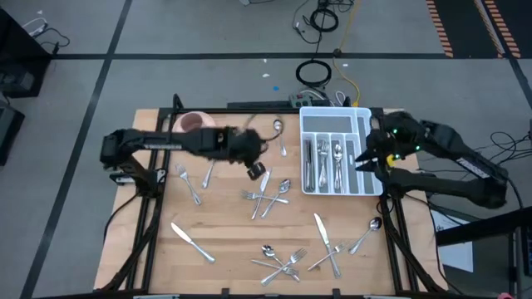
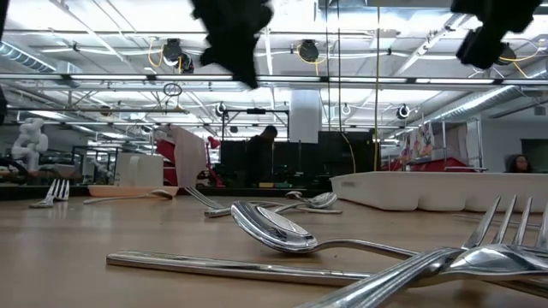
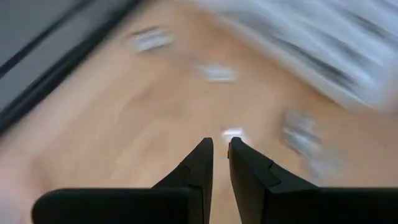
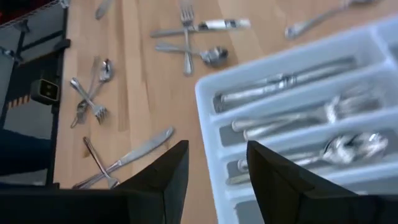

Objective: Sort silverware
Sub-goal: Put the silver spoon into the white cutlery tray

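The silverware lies scattered on the wooden table: a crossed fork, knife and spoon [image 1: 268, 195] mid-table, a heap [image 1: 283, 264] at the near edge, more pieces [image 1: 332, 245] near right, and a knife [image 1: 193, 241] near left. Sorted pieces [image 1: 328, 162] lie in the white divided tray [image 1: 332, 110]. My left gripper [image 1: 256, 170] hangs above the table just beyond the mid-table pile. Its fingertips [image 3: 221, 144] stand a narrow gap apart with nothing between them. My right gripper [image 1: 363, 159] hovers open over the tray's right side [image 4: 217, 155], holding nothing.
A pink cup on its saucer [image 1: 193, 123] stands at the far left corner, with a spoon [image 1: 278, 127] between it and the tray. A fork [image 1: 189, 184] lies at the left. Bare wood shows between the piles. Cables and a power strip [image 1: 320, 98] lie beyond the far edge.
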`<action>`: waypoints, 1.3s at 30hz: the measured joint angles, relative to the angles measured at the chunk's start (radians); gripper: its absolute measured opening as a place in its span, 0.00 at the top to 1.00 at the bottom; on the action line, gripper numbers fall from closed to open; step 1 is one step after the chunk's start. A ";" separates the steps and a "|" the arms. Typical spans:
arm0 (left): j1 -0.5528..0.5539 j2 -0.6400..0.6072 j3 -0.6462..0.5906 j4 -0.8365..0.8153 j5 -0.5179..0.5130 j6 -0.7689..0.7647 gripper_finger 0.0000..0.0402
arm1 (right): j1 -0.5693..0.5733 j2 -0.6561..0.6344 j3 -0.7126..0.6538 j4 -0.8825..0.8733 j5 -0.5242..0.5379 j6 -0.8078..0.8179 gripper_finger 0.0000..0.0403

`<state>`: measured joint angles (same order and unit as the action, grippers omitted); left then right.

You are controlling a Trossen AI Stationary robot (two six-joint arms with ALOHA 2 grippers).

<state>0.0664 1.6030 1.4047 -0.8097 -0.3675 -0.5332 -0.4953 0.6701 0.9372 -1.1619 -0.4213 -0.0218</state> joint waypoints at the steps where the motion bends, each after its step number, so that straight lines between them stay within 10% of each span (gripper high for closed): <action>1: -0.013 -0.019 -0.060 -0.021 -0.088 -0.174 0.85 | 0.000 -0.014 -0.029 0.008 0.000 0.016 0.62; 5: -0.027 -0.033 -0.233 -0.168 -0.134 -0.795 0.85 | 0.000 -0.048 -0.099 0.040 -0.004 0.040 0.62; 8: -0.010 -0.037 -0.315 -0.190 0.009 -0.918 0.85 | 0.000 -0.050 -0.112 0.041 -0.006 0.015 0.62; 30: 0.329 -0.035 -0.452 -0.070 0.215 -0.369 0.84 | -0.001 -0.045 -0.112 0.271 -0.022 0.138 0.62; 39: 0.304 -0.035 -0.452 -0.071 0.224 -0.399 0.61 | -0.001 -0.045 -0.112 0.269 -0.021 0.141 0.62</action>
<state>0.3706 1.5681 0.9531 -0.8811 -0.1435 -0.9323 -0.4961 0.6250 0.8256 -0.8932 -0.4427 0.1196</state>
